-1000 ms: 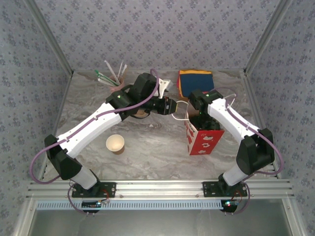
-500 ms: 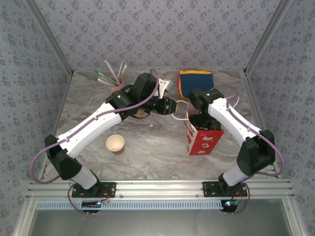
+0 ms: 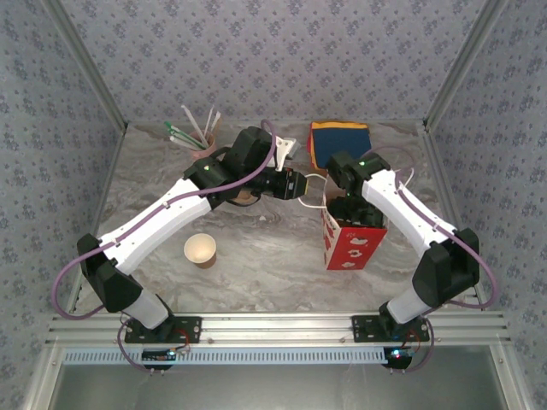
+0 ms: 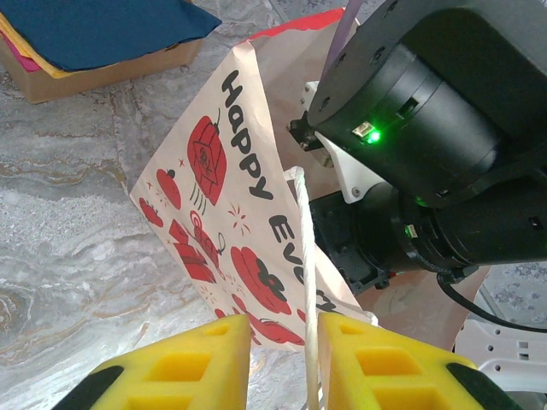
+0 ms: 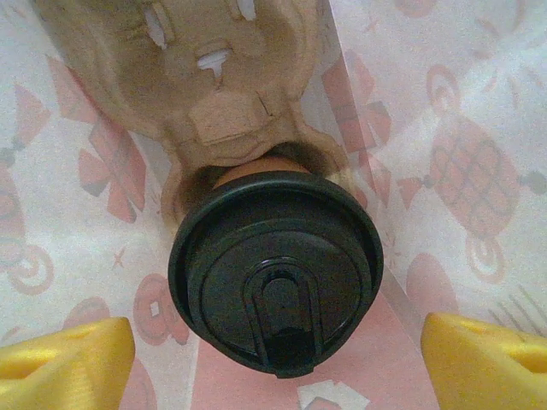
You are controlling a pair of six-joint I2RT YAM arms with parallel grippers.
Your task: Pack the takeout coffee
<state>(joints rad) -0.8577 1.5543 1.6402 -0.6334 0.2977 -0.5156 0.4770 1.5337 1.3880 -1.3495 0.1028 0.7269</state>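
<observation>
A grey marbled table (image 3: 256, 256) is seen from above, and on it a red paper bag (image 3: 352, 248) is stood upright with its mouth open. The bag's white side is printed with red drawings and lettering that is cut short after "Happy Eve". Inside the bag a moulded brown pulp tray (image 5: 222, 94) is laid, its outer edges cropped from view. The takeout coffee (image 5: 275, 269) is seated in a hollow of that tray, inside the bag; its tan wall is almost wholly hidden beneath the round, glossy black lid. The right gripper (image 5: 278, 363) is spread wide to either side of the lid, and nothing is touched by it. The bag's thin white cord handle (image 4: 305, 256) is pinched between the yellow fingers of the left gripper (image 4: 285, 342), beside the bag's mouth; the exact contact point is cut off.
</observation>
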